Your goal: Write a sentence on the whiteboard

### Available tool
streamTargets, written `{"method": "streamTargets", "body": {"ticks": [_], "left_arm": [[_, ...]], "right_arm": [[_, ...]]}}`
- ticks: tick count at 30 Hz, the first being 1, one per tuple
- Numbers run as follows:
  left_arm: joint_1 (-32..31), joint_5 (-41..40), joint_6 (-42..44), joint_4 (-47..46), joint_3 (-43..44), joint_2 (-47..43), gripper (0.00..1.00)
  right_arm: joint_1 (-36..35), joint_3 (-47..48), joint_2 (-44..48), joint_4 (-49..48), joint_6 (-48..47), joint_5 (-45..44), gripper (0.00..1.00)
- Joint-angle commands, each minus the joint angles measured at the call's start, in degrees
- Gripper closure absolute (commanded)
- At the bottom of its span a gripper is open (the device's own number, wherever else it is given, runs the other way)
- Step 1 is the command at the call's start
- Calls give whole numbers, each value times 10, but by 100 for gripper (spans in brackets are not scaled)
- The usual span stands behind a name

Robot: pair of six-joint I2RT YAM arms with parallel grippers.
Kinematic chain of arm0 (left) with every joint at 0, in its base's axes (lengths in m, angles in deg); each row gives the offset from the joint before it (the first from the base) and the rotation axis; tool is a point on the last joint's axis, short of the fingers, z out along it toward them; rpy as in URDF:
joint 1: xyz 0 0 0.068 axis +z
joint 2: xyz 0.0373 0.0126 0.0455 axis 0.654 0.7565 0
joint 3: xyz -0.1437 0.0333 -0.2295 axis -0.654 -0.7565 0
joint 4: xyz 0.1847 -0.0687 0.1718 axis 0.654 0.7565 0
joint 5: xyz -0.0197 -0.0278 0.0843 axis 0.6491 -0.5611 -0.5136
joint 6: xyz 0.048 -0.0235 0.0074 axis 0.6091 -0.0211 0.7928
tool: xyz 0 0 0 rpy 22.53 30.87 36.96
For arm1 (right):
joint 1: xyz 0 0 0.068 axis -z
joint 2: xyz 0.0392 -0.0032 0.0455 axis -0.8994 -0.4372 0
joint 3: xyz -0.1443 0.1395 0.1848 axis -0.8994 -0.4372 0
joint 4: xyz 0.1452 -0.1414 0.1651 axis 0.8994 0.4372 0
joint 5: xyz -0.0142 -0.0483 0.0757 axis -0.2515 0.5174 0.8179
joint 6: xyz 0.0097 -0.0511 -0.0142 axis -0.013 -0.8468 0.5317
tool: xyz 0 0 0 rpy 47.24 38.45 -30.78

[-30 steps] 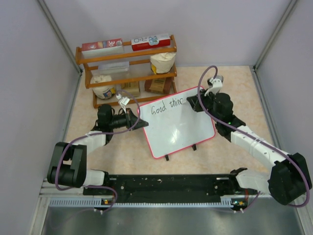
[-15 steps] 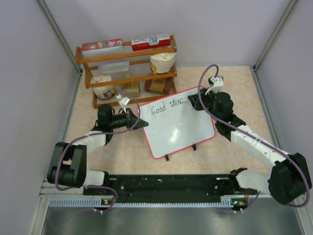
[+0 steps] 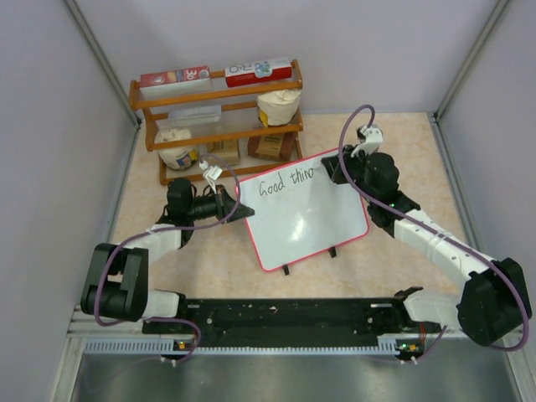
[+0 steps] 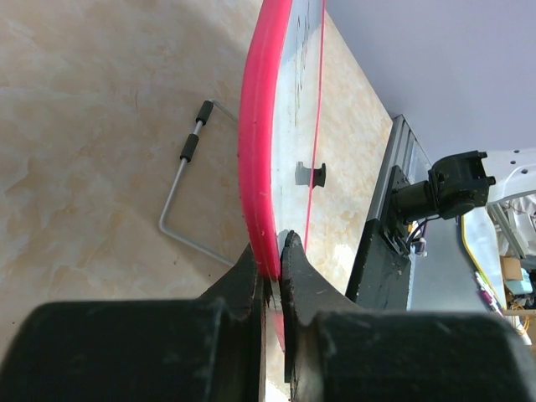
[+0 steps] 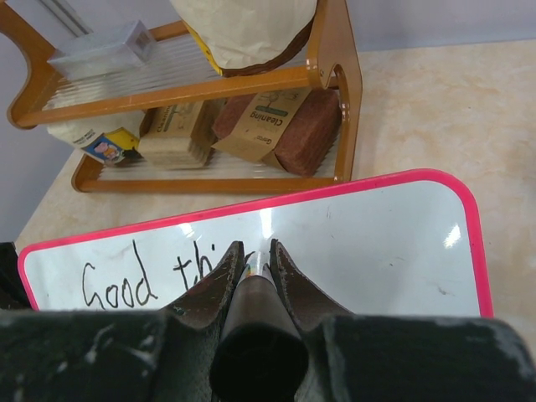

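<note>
The whiteboard (image 3: 306,209), white with a pink frame, stands tilted at the table's middle. Black handwriting (image 3: 285,182) along its top reads "Good thin" and the round start of a "g". My left gripper (image 3: 243,209) is shut on the board's left edge; in the left wrist view its jaws clamp the pink frame (image 4: 255,167) edge-on. My right gripper (image 3: 332,172) is shut on a black marker (image 5: 255,322) and holds its tip against the board's upper part, just right of the writing (image 5: 117,280). The marker tip is hidden between the fingers.
A wooden rack (image 3: 218,113) with boxes and bags stands behind the board, also in the right wrist view (image 5: 251,109). The board's wire stand (image 4: 188,193) lies on the table behind it. Grey walls enclose the table on three sides.
The right gripper with the marker has shifted slightly up and right along the top line. The left arm has not moved.
</note>
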Motion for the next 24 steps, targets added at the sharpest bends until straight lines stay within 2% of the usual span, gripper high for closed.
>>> {"method": "streamTargets", "body": {"ticks": [1, 24], "left_arm": [[-23, -11, 139, 55, -30, 11, 100], [-24, -13, 139, 56, -30, 10, 100]], "right_arm": [[5, 2, 8, -7, -6, -5, 100], [5, -66, 47, 13, -11, 3, 100]]}}
